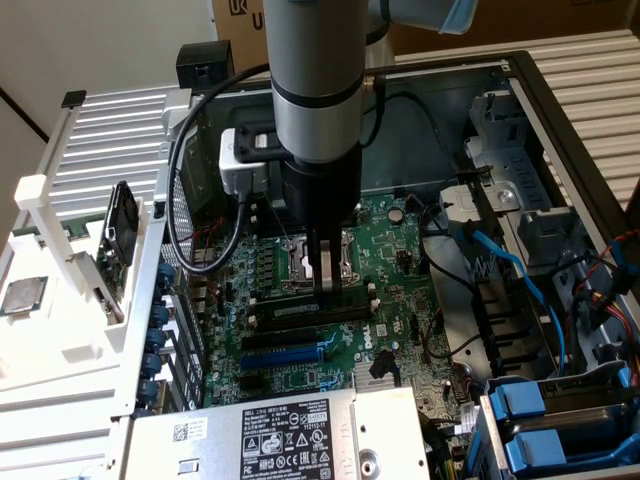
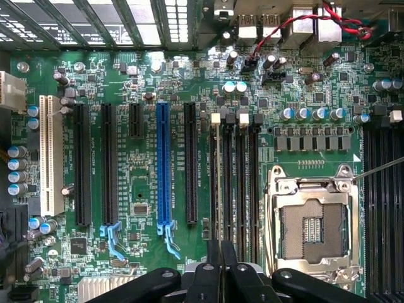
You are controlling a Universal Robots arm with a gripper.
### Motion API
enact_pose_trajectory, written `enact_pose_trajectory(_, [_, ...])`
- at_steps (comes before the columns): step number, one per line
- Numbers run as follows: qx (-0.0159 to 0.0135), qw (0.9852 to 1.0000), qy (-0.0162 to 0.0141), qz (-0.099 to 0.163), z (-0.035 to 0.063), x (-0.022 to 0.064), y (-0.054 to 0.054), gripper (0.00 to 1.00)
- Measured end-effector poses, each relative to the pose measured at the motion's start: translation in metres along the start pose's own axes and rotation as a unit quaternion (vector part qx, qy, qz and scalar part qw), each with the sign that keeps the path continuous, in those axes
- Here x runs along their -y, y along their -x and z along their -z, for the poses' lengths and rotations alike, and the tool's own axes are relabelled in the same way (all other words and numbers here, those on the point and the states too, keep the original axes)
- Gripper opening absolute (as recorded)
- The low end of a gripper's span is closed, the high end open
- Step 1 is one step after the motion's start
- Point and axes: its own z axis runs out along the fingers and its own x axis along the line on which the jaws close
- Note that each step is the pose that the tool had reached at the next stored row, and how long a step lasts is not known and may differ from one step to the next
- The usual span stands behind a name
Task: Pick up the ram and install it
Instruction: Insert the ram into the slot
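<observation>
Gripping the ram (image 2: pixel 218 189) edge-on, the jaws are pinched nearly shut on it, at the outermost of the memory slots (image 2: pixel 243 183) beside the socket (image 2: pixel 314 221). Pickup looks done; full seating I cannot tell.

Green motherboard (image 1: pixel 395 240) lying inside open dark metal case (image 1: pixel 400 150), long blue expansion slot (image 2: pixel 163 170) running between black slots (image 2: pixel 190 170), square silver processor socket (image 2: pixel 314 221) standing open
</observation>
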Motion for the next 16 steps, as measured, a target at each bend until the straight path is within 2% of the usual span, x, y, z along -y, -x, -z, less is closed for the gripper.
enact_pose_trajectory(5, [0.0001, 1.0000, -0.0004, 0.000, -0.0038, 0.0001, -0.0002, 0.12])
enact_pose_trajectory(16, [0.0001, 1.0000, -0.0004, 0.000, -0.0038, 0.0001, -0.0002, 0.12])
